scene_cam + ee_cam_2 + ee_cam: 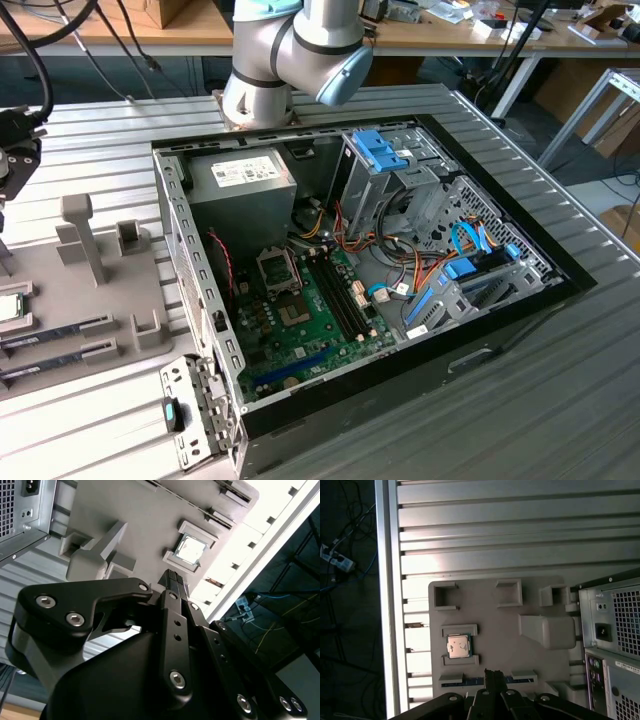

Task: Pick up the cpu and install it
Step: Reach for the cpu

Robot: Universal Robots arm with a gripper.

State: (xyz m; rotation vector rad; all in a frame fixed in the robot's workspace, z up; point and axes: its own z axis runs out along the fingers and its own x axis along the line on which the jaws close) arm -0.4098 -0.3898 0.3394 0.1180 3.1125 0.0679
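Observation:
The cpu point(458, 646) is a small silvery square chip lying flat in a raised nest on the grey holder tray point(505, 625). It also appears in the second wrist view, cpu point(192, 550), and at the exterior view's left edge, cpu point(8, 306). My gripper point(492, 674) hangs above the tray, apart from the chip, with its black fingers together and nothing between them. In the second wrist view the gripper point(173, 579) points just short of the chip's nest. The motherboard's socket point(278, 268) sits inside the open computer case point(200, 300).
Long memory sticks point(62, 328) lie in slots of the tray beside the cpu. Grey upright posts point(82, 235) rise from the tray. The case's metal wall point(190, 260) stands between tray and motherboard. Cables, drive cages and a power supply point(240, 180) crowd the case.

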